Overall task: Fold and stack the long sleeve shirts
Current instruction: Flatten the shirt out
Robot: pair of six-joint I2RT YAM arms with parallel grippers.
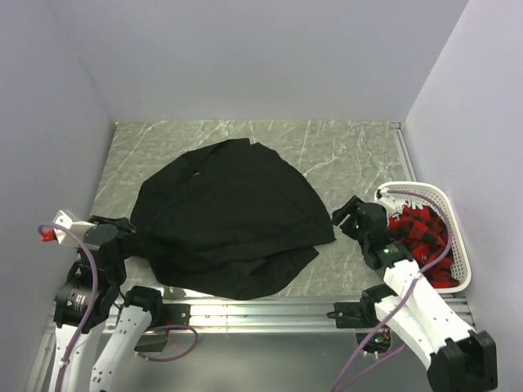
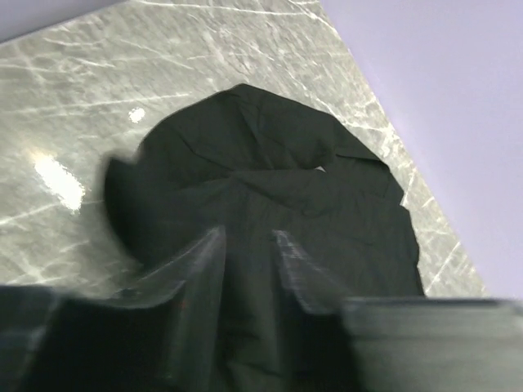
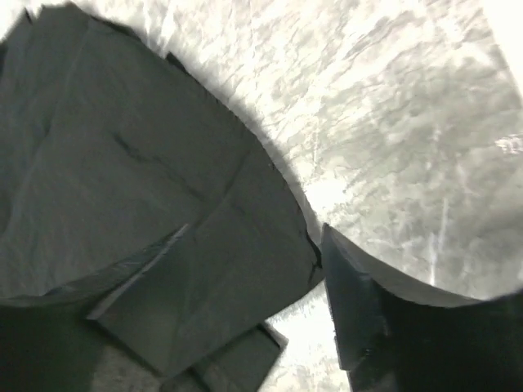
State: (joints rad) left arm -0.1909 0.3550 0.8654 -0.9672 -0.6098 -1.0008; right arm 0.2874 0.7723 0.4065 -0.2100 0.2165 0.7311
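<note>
Right end effector (image 3: 255,237) hangs with its jaws spread wide, nothing pinched between them; one dark finger (image 3: 139,282) sits over the black shirt (image 3: 106,163), the other over the bare marble tabletop (image 3: 392,122); the shirt's creased edge runs diagonally down between the two; a folded corner of cloth pokes out at the bottom; glare whitens the stone just beside that edge.

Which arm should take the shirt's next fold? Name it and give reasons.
Probably left. The left jaws hang directly over the shirt, cloth showing between them, but they must come lower before closing could catch it. The right jaws straddle the shirt's edge, one over bare table.
</note>
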